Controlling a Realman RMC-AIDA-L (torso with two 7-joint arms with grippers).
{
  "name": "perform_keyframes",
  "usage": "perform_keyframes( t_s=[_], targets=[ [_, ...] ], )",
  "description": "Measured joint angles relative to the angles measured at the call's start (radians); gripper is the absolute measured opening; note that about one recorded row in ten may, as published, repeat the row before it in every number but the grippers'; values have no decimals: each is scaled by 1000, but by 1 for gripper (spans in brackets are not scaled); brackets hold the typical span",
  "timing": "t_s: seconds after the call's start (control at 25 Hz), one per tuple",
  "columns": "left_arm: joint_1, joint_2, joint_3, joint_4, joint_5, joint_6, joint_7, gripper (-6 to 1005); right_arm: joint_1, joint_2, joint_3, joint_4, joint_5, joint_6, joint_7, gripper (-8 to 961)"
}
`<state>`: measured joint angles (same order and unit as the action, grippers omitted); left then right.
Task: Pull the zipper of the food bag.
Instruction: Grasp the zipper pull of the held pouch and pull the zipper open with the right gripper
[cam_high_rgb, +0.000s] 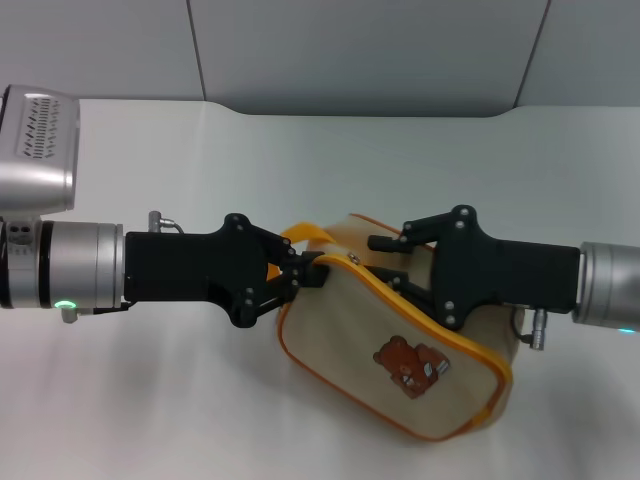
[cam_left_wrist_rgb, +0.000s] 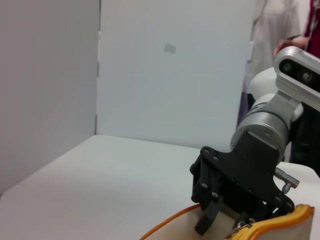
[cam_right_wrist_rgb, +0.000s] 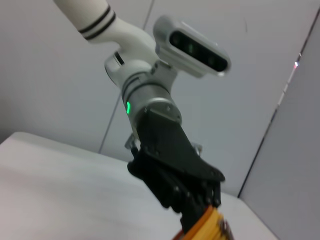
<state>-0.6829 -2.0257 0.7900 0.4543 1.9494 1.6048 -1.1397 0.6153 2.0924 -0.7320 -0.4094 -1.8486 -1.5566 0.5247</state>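
The beige food bag (cam_high_rgb: 400, 350) with a brown bear print lies on its side at the middle of the table. Its orange zipper (cam_high_rgb: 440, 325) edges the upper panel. A small silver pull tab (cam_high_rgb: 353, 259) sits at the zipper's left end and also shows in the left wrist view (cam_left_wrist_rgb: 242, 228). My left gripper (cam_high_rgb: 308, 272) is shut on the bag's left corner by the orange handle (cam_high_rgb: 300, 236); the right wrist view shows it (cam_right_wrist_rgb: 202, 205) down on the orange edge. My right gripper (cam_high_rgb: 388, 263) is open over the bag's top, just right of the pull tab.
The white table (cam_high_rgb: 150, 400) runs to a grey wall (cam_high_rgb: 360, 50) behind it. Both arms reach in level from the sides and meet over the bag. A person (cam_left_wrist_rgb: 285, 40) stands at the far right in the left wrist view.
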Motion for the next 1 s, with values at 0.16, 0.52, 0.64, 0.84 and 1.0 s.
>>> perform_keyframes(
  t_s=[0.16,0.52,0.64,0.84,1.0],
  targets=[
    [-4,-1,1,4,2,1,0,60,17,0,-4,30,7,-2,-38,250],
    [3,-1,-7,9,-4,8,0,58,38,0,-25,56,7,-7,-49,222],
    [8,-1,-9,9,-5,9,0,57,37,0,-25,60,7,-9,-56,220],
    [13,-1,-14,9,-6,14,4,56,36,0,-19,72,7,-10,-80,104],
    [14,-1,-18,9,-7,17,7,56,39,0,-17,74,7,-3,-81,-1]
  ],
)
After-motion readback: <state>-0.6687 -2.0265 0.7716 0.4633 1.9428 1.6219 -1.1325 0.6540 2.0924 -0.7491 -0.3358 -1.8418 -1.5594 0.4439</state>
